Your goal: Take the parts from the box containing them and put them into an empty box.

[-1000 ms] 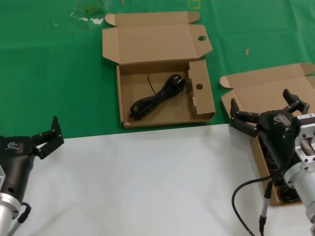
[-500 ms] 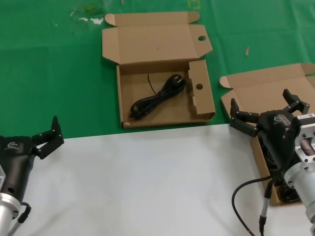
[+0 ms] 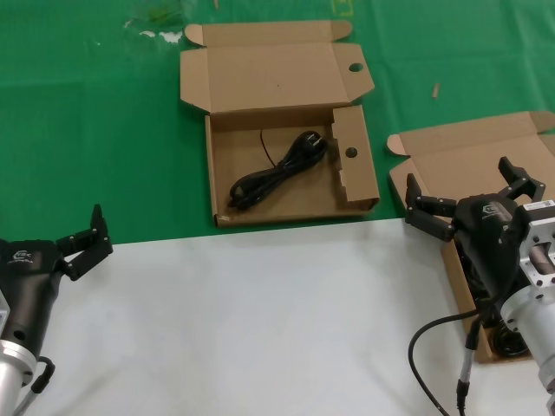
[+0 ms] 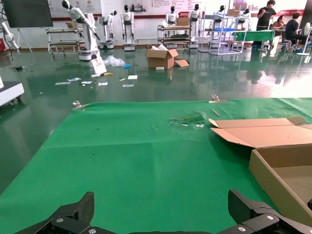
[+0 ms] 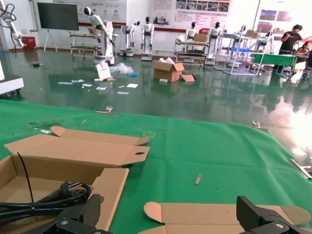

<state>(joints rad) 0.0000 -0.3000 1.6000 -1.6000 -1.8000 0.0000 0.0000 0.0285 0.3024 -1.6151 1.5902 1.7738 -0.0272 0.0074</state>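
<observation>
The wide shallow box (image 3: 295, 214) with round holes lies open at the middle back and holds one looped black cable (image 3: 277, 169), which the right wrist view also catches (image 5: 53, 195). At the right, a box of about the same size stands open, its eared lid (image 5: 219, 214) folded back. Dark cables (image 3: 512, 341) show inside it, mostly hidden by my right arm. My right gripper (image 3: 468, 192) hangs open above that box with nothing between its fingers (image 5: 170, 214). My left gripper (image 3: 82, 238) rests open and empty at the near left (image 4: 163, 214).
A white sheet (image 3: 260, 321) covers the near half of the table and a green mat (image 3: 87, 130) the far half. Small scraps lie on the mat at the back (image 3: 160, 35). The shallow box's wall (image 4: 278, 168) shows beside the left gripper.
</observation>
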